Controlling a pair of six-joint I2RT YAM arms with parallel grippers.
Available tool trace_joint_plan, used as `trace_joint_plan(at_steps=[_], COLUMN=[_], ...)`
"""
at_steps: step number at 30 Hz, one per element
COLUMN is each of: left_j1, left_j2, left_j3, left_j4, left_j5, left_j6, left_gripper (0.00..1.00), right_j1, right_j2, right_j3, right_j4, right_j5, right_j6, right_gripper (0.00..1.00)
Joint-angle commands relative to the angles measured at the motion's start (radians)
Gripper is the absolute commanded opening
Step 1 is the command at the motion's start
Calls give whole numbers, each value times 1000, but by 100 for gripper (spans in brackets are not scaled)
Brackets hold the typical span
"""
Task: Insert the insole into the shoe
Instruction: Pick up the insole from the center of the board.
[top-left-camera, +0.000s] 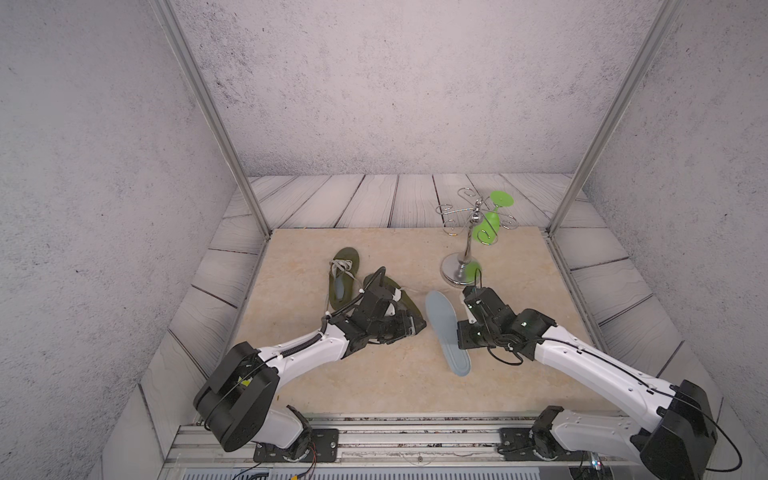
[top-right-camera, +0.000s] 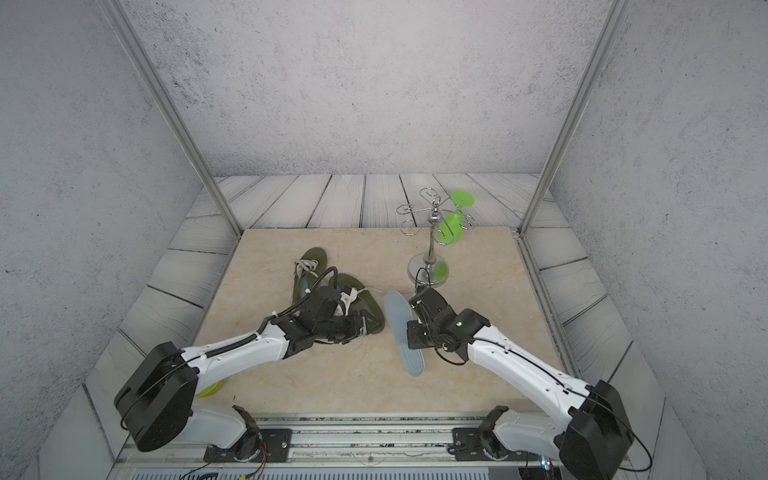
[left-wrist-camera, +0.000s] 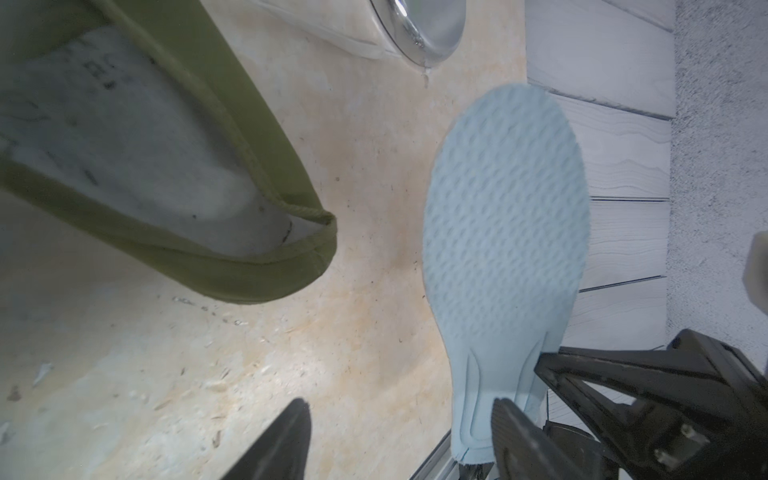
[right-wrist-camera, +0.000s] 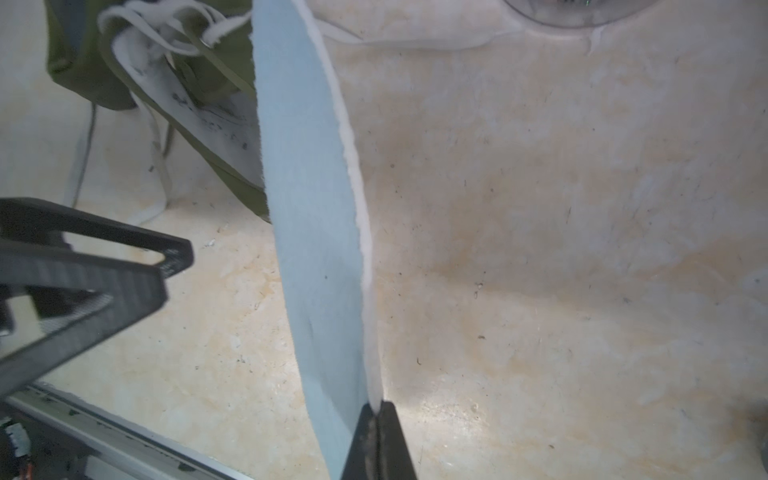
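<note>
The table (top-left-camera: 353, 386) gave the olive shoe (left-wrist-camera: 137, 158) nothing to brace against, so a push into its opening would probably have slid it away. The shoe lay sole down with its grey lining bare and nothing gripping it. The chrome stand (top-left-camera: 461, 270), beyond the shoe and near the right arm, carried a green glass (top-left-camera: 486, 226), and a wide swing could have knocked it. A second olive shoe (top-left-camera: 343, 274) lay just behind the first, close enough to be shoved if the first one skated. The pale blue insole (top-left-camera: 441, 322) hung just beside the shoe's heel end, not yet in it and tilted on edge. The right jaws were pressed together on only its thin side rim. Such a shallow pinch on a floppy sheet could have let it twist, droop or slip out when its tip met the collar. The left jaws stood spread and empty between shoe and insole, and they might have blocked the insole's path. The loose white laces (right-wrist-camera: 166, 25) at the shoe's throat could have snagged the tip.
</note>
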Motion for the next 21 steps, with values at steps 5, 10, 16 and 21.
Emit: trace_joint_plan(at_steps=[5, 10, 16, 21], left_j1=[-8, -6, -4, -4], left_j2=[18, 18, 20, 31], left_j3=[22, 15, 16, 24], left_j4=[132, 145, 192, 201], left_j5=[50, 32, 25, 31], left_j6=[-4, -3, -19, -36], left_gripper=[70, 66, 50, 18], right_j1=[-13, -17, -18, -20], right_j2=[22, 38, 65, 78], right_j3=[59, 67, 73, 75], right_j4=[47, 94, 116, 112], right_j5=[-121, -195, -263, -255], right_j6=[1, 19, 16, -6], right_gripper=[0, 0, 0, 0])
